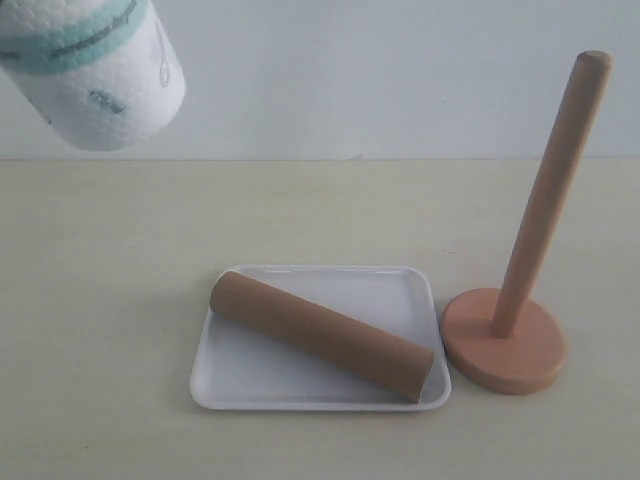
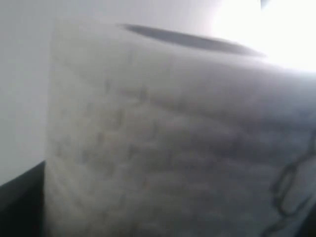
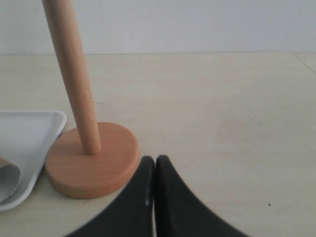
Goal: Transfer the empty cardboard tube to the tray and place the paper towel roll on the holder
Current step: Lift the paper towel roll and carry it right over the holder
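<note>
The white paper towel roll [image 1: 95, 70] with its teal band hangs tilted in the air at the upper left, well above the table. It fills the left wrist view [image 2: 173, 138] and hides the left gripper's fingers, which hold it. The brown cardboard tube [image 1: 325, 335] lies diagonally in the white tray [image 1: 240, 385]. To the right of the tray stands the wooden holder [image 1: 505, 345], its dowel [image 1: 550, 190] bare. My right gripper [image 3: 155, 160] is shut and empty, well above the table and short of the holder's round base [image 3: 91, 163].
The tray's corner [image 3: 29, 128] lies close to the holder's base. Pale tabletop [image 1: 110, 300] stretches left of the tray and behind it up to a white wall.
</note>
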{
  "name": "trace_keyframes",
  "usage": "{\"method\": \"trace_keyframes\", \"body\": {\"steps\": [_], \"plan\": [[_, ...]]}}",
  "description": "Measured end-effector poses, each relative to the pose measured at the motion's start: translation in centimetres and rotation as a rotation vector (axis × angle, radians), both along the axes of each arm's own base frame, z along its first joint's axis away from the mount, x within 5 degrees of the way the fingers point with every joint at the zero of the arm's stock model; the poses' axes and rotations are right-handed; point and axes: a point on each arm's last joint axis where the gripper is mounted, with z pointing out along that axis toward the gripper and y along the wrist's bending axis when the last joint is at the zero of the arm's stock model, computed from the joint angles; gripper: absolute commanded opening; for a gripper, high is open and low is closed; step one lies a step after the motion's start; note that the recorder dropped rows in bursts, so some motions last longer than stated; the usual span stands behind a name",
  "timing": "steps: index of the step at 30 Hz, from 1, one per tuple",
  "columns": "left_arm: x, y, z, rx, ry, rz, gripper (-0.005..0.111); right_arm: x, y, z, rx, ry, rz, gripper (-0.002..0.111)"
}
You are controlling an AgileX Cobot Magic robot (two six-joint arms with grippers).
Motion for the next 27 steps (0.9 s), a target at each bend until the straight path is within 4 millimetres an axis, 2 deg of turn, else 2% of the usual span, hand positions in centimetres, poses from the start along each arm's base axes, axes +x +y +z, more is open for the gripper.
{"method": "trace_keyframes", "body": {"steps": [3, 6, 9, 11, 15, 21, 23, 24, 26, 27], "plan": [[0.6, -1.6, 0.5, -0.008, 0.029, -0.077, 0.004, 0.0, 0.0, 0.0, 0.000, 0.000, 0.000, 0.000], [1.6, -4.3, -0.4, 0.022, 0.098, -0.136, 0.004, 0.0, 0.0, 0.0, 0.000, 0.000, 0.000, 0.000], [2.4, -7.8, -1.7, 0.091, 0.139, -0.147, 0.004, 0.0, 0.0, 0.0, 0.000, 0.000, 0.000, 0.000], [3.0, -10.2, -1.9, 0.112, 0.146, -0.133, 0.004, 0.0, 0.0, 0.0, 0.000, 0.000, 0.000, 0.000], [3.9, -14.0, 0.9, 0.067, 0.089, -0.105, 0.004, 0.0, 0.0, 0.0, 0.000, 0.000, 0.000, 0.000], [5.2, -18.5, 7.2, -0.041, 0.011, -0.081, 0.004, 0.0, 0.0, 0.0, 0.000, 0.000, 0.000, 0.000], [5.6, -20.1, 8.2, -0.071, 0.020, -0.089, 0.004, 0.0, 0.0, 0.0, 0.000, 0.000, 0.000, 0.000], [6.0, -21.9, 8.5, -0.089, 0.022, -0.107, 0.004, 0.0, 0.0, 0.0, 0.000, 0.000, 0.000, 0.000], [6.5, -24.5, 8.2, -0.092, 0.029, -0.124, 0.004, 0.0, 0.0, 0.0, 0.000, 0.000, 0.000, 0.000], [6.7, -25.1, 8.0, -0.088, 0.037, -0.118, 0.004, 0.0, 0.0, 0.0, 0.000, 0.000, 0.000, 0.000]]}}
